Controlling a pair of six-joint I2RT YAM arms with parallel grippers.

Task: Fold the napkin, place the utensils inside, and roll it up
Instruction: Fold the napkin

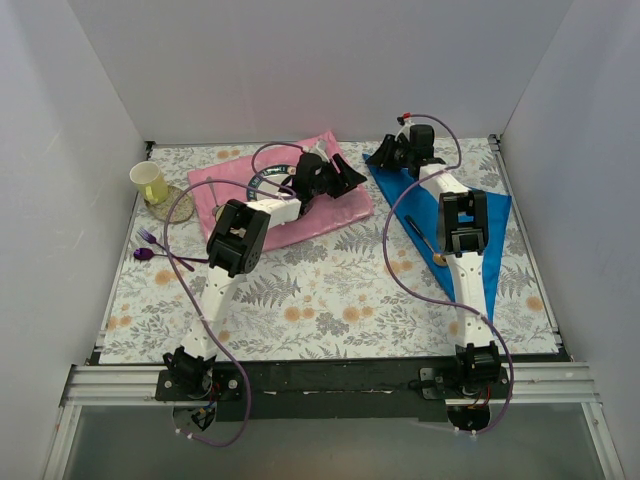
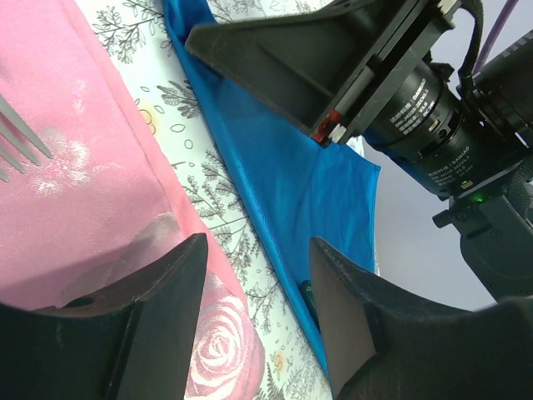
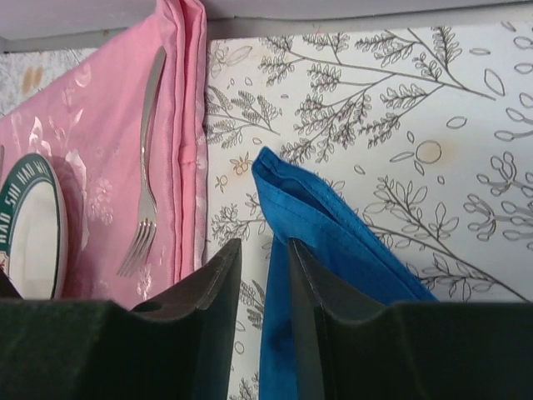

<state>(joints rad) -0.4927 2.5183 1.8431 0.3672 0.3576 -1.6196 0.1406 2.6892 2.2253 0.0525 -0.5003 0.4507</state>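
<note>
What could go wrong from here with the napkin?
1. Right fingers sit at the far corner of the napkin: any pull could drag the cloth and shift the spoon lying on it.
2. Left fingers hover close by over the edge of the pink mat: the arms might clash.

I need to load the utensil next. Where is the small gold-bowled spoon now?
In the top view, the slim gold-bowled spoon lies on the royal-blue cloth napkin at the scene's right side, just left of the right arm.
</note>
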